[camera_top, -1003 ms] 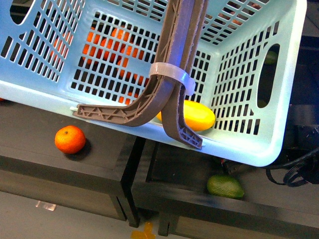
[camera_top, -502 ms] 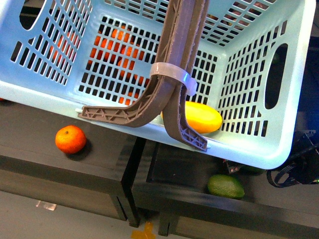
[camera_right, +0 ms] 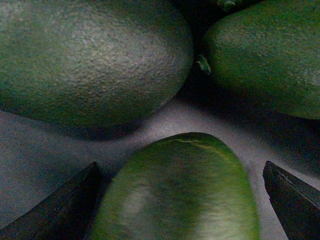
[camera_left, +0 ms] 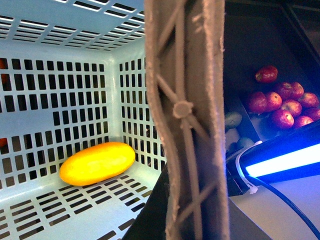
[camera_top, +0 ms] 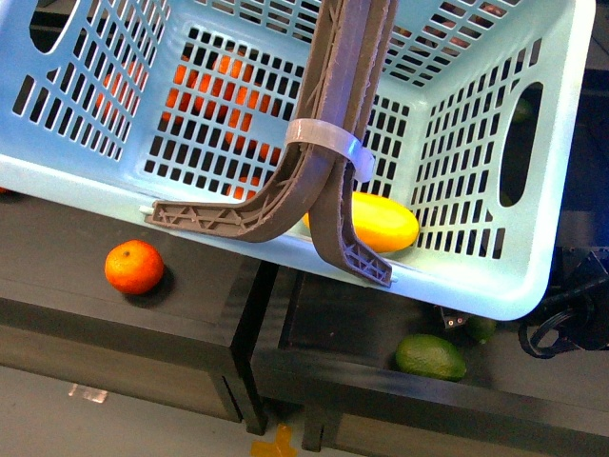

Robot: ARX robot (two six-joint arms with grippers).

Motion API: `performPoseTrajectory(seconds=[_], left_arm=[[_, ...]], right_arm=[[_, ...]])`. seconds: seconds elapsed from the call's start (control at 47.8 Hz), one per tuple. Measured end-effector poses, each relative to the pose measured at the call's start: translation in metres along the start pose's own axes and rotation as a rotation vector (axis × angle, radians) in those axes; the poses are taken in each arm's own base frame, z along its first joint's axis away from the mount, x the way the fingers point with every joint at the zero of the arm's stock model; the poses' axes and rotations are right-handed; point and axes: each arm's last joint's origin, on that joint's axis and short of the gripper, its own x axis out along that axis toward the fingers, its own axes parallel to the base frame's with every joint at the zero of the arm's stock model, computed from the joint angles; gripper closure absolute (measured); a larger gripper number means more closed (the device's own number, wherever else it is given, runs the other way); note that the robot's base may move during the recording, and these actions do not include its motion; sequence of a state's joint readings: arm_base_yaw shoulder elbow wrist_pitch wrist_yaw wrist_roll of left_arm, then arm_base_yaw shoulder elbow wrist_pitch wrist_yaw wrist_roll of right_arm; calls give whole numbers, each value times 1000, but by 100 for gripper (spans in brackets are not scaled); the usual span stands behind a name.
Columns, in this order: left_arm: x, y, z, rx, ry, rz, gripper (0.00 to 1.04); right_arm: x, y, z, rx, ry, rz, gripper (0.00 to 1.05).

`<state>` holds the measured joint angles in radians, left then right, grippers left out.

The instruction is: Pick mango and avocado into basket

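Note:
The light teal basket [camera_top: 86, 181] hangs tilted in the air and fills the top of the front view. Its two brown handles [camera_top: 328, 143], tied with a whitish zip tie [camera_top: 324, 143], run up out of frame. My left gripper is shut on those handles [camera_left: 187, 125], which hide its fingers. The yellow mango [camera_top: 379, 221] lies on the basket floor [camera_left: 97, 162]. A dark green avocado [camera_top: 430, 356] rests on the black shelf below the basket. My right gripper [camera_right: 178, 210] is open, one dark finger on each side of an avocado [camera_right: 175, 185], not touching it.
Two more avocados [camera_right: 85, 60] [camera_right: 265, 55] lie just beyond the one between the fingers. An orange [camera_top: 133, 267] sits on the black shelf at left, with more oranges [camera_top: 205, 86] behind the basket slots. Red fruits [camera_left: 280, 102] fill a bin. A black cable [camera_top: 561, 328] hangs at right.
The basket swung slightly right, then back left, and the mango shifted with it. The avocado and the orange on the shelf stayed put.

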<state>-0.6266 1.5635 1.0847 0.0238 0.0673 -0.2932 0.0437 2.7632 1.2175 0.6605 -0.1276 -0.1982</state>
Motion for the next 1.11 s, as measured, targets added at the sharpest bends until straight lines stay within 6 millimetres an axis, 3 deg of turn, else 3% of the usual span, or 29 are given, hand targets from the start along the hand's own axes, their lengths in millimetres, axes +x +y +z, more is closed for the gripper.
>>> performPoseTrajectory(seconds=[0.46, 0.606, 0.732, 1.108], left_arm=[[0, 0, 0, 1, 0, 0, 98], [0, 0, 0, 0, 0, 1, 98], [0, 0, 0, 0, 0, 1, 98], [0, 0, 0, 0, 0, 1, 98]], right_arm=[[-3, -9, -3, 14, 12, -31, 8], [-3, -9, -3, 15, 14, -27, 24], [-2, -9, -1, 15, 11, -25, 46], [-11, -14, 2, 62, -17, -42, 48]])
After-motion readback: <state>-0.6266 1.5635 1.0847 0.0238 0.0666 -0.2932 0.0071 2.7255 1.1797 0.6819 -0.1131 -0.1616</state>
